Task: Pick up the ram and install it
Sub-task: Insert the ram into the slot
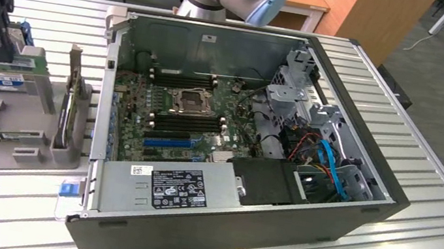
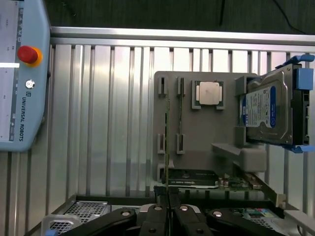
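Wrist view, thin green ram (image 2: 167, 142), ribbed table (image 2: 108, 113)

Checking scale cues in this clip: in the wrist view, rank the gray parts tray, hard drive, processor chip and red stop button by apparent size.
1. gray parts tray
2. hard drive
3. processor chip and red stop button: near alike, chip slightly larger.

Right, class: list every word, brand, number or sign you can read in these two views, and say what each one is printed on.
"UNIVERSAL ROBOTS": on the grey teach pendant, near its red stop button.
Hard drive label: print too small to read.
Power supply label: too small to read.
White sticker inside the computer case: too small to read.
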